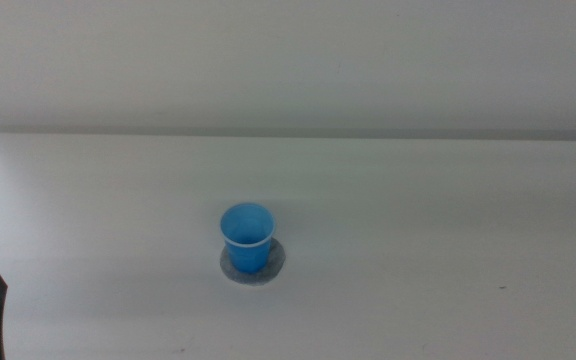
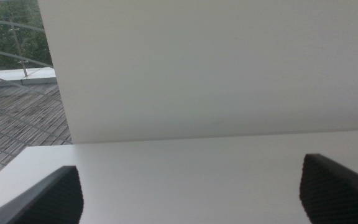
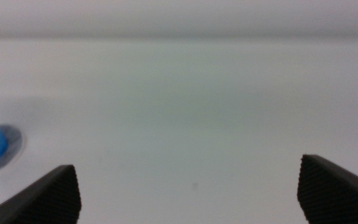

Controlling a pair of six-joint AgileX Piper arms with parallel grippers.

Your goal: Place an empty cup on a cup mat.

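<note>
So, quick pass from my station: the cup (image 1: 247, 237) stands upright on the cup mat (image 1: 272, 268), mouth up and empty, about mid-table in the middle view, a little toward the picture's left. The grey mat shows as a ring around the cup's base, sticking out most on the near and right side. Neither gripper touches it. My left gripper (image 2: 191, 190) sits parked well above the table; in the middle view only a dark tip of it shows at the bottom-left corner, well apart from the cup. Its wrist view has both jaws spread wide with nothing between them, pointing level across the white table (image 1: 448, 210) toward the pale back wall (image 2: 216, 68); a sliver of blue peeks just beside one jaw at the frame edge. My right gripper (image 3: 191, 190) is out of the middle view altogether. Its wrist view shows the jaws likewise wide apart and empty, aimed low over the tabletop, with the cup on its mat off to one side, partly cropped, well apart from the jaws.
</note>
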